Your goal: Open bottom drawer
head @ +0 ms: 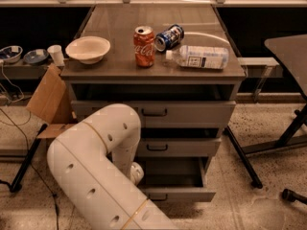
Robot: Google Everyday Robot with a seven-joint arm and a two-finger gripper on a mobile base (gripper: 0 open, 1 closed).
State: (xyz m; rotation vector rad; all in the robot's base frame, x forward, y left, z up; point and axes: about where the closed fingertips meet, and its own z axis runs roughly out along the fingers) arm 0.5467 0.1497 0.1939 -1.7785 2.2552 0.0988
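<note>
Bottom drawer (184, 193), lowest in the table (115, 68) stack, stood well pulled out, its front running left-right. Gripper (137, 172) sat at the drawer's left end, mostly masked by the arm (91, 171); grip state could not be told. Judged: any further pull runs toward the camera.
</note>
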